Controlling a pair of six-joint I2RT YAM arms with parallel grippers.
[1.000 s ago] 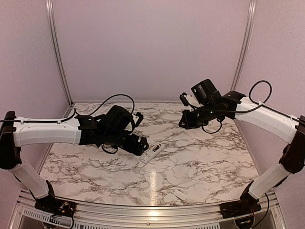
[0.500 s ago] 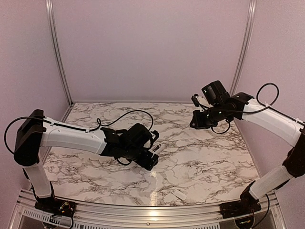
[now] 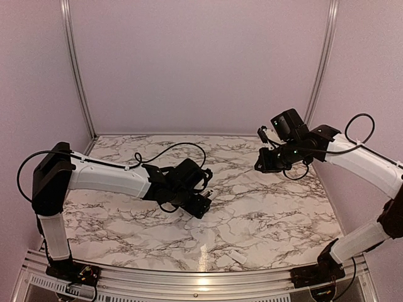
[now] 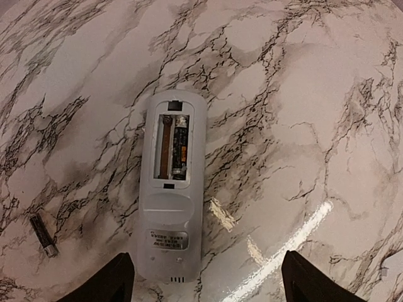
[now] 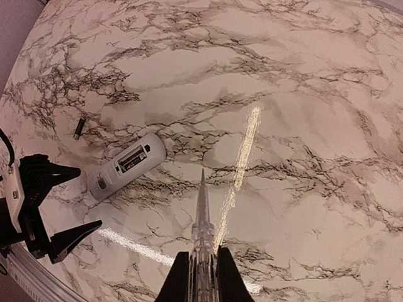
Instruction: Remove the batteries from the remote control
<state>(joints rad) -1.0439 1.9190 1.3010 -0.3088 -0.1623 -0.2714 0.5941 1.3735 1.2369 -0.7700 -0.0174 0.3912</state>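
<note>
The remote control lies back up on the marble, its battery bay uncovered. One of the batteries sits in the bay's right slot, and the left slot shows bare metal. Another battery lies loose on the table left of the remote, also seen in the right wrist view. My left gripper hovers open above the remote's near end, which lies by its left finger. My right gripper is shut on a thin clear tool, held above the table, away from the remote.
A small white cover piece lies near the table's front edge. In the top view the left gripper hides most of the remote. The right gripper hangs at the back right. Walls close in the table on three sides.
My left arm has swung right and forward until its gripper is over the remote, its jaws narrowing a little. My right arm has drawn back to the right with the tool.
</note>
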